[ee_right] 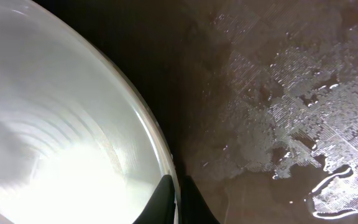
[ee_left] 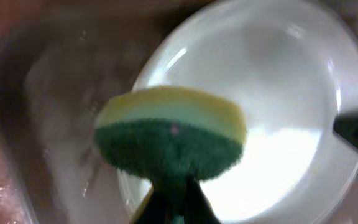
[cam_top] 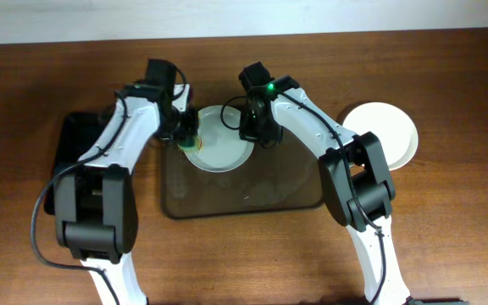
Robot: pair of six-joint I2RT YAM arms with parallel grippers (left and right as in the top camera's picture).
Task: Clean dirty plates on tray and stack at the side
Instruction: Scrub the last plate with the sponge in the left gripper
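left hand clamps a sponge over the plate; right hand pinches that plate's rim.

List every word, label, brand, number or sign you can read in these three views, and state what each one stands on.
None: no view shows readable text.
The plate on the tray, the plate beside the tray, the tray and the sponge carry no lettering.
The green light on the right arm is a lamp, not a sign.
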